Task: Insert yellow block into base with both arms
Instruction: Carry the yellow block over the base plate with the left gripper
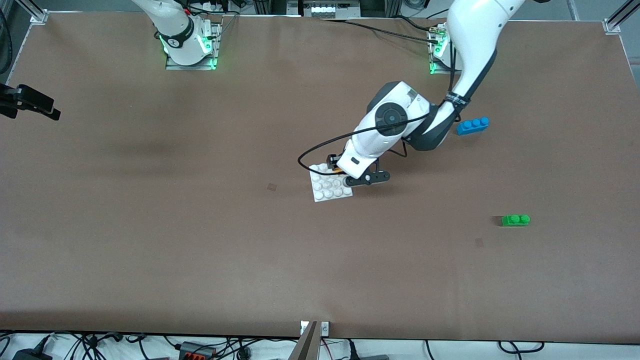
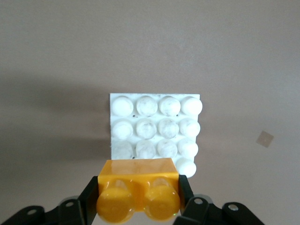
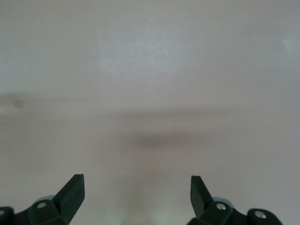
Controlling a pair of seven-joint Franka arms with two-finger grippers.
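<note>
the left arm (image 1: 470, 55) reached down from the upper right to frame centre, its left gripper (image 2: 139, 197) clamped on the yellow block (image 2: 138, 194) over the white base's (image 2: 154, 133) edge; its wrist hid most of the block. the right gripper (image 3: 137, 190) waited, fingers spread, over bare table

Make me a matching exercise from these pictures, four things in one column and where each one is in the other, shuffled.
1. yellow block
2. base
3. blue brick
4. green brick

A. on the table, nearest the front camera
B. under the left gripper
C. beside the left arm's elbow
D. clamped between black fingers

Pairs: 1-D, 2-B, 3-C, 4-A
</note>
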